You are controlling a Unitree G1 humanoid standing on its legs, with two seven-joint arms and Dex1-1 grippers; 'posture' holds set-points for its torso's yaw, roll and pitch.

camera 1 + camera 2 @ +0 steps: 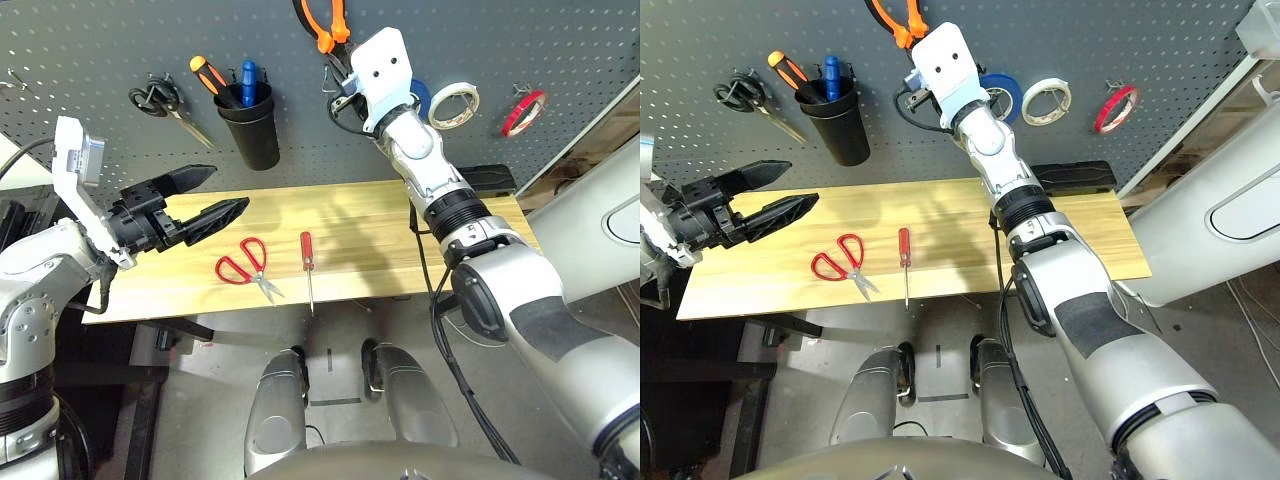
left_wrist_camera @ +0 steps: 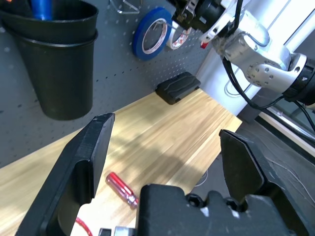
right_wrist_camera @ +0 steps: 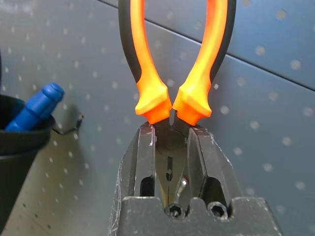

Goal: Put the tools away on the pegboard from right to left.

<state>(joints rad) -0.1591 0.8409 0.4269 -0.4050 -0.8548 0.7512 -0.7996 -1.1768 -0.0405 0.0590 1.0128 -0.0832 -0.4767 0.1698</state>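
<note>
The right gripper (image 3: 170, 162) is clamping the metal nose of the orange-and-black-handled pliers (image 3: 173, 64), holding them handles-up against the pegboard (image 1: 100, 60) — its fingers are closed tight on the tool, with no hook visibly caught between the handles. The risk, as it looks from here, is a release made too soon: if the handles are not seated over a peg, the pliers could slide down the panel toward the wooden tabletop (image 1: 380, 230), or knock the blue tape roll (image 1: 1002, 92) hanging just beside them. A tilt of the wrist could also skew the handles off the peg.

The right arm is reaching up and forward to the board, its gripper angled upward with the wrist camera housing facing out. The left gripper (image 1: 205, 195) is hovering over the left end of the table with its fingers spread wide and nothing between them, pointing roughly level toward the middle of the bench.

The thin red tape ring (image 1: 524, 112) is hanging at the far right of the board, while the red-handled scissors (image 1: 245, 265) and the slim red-handled screwdriver (image 1: 307, 262) are lying side by side on the table — not yet put away.
</note>
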